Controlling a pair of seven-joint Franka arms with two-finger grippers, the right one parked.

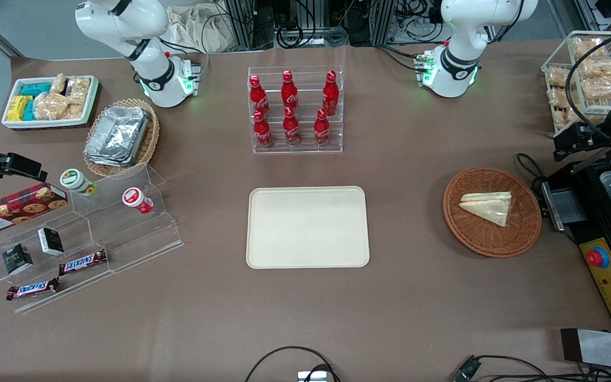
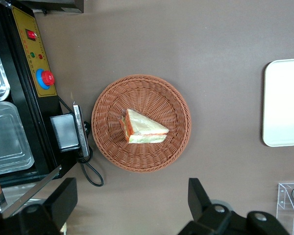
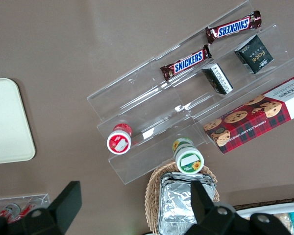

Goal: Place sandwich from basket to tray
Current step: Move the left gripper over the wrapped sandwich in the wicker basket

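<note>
Nothing is moved yet: the sandwich (image 2: 143,128) lies in the basket (image 2: 110,98), the tray (image 1: 307,227) bare. The gripper (image 2: 132,208) hovers above, fingers apart

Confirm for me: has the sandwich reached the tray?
No, the sandwich lies in the basket, the tray is bare, and the open end effector is above the basket.

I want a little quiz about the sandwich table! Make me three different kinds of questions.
1. True or false: the sandwich lies in the basket.
2. What is on the tray: A bottles, B nothing, C sandwich?
3. Fill in: the left arm's end effector is open, high above the ____.

Key: 1 true; 2 B; 3 basket.
</note>
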